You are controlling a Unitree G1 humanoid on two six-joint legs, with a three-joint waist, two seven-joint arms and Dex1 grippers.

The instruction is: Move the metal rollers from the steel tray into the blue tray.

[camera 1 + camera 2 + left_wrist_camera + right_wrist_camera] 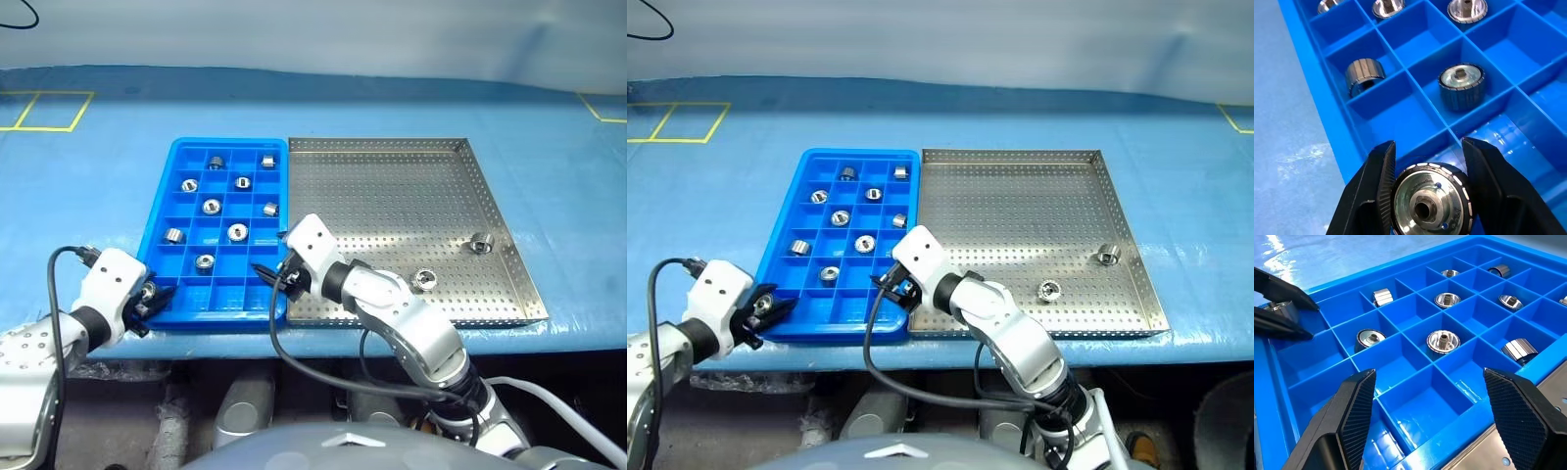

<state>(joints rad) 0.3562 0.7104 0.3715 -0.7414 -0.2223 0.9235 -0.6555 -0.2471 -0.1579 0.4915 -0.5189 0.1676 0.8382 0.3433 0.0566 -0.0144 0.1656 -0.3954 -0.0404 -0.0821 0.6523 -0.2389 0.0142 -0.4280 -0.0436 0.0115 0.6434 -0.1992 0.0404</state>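
Observation:
The blue tray (177,166) lies left of the steel tray (392,196), and the two touch. Several metal rollers (237,232) sit in separate compartments of the blue tray. Two more rollers (480,243) (424,280) lie on the steel tray's near right part. My left gripper (150,296) hovers at the blue tray's near left corner, shut on a roller (1427,205) held end-on between its fingers. My right gripper (271,273) stands open and empty over the blue tray's near right compartments (1422,404). In the right wrist view the left gripper's fingers (1283,293) show with their roller (1277,308).
Both trays rest on a blue table cover (88,196) with yellow tape marks (49,110) at the far left and far right. The table's front edge (411,331) runs just below the trays. A black cable (59,294) loops by my left wrist.

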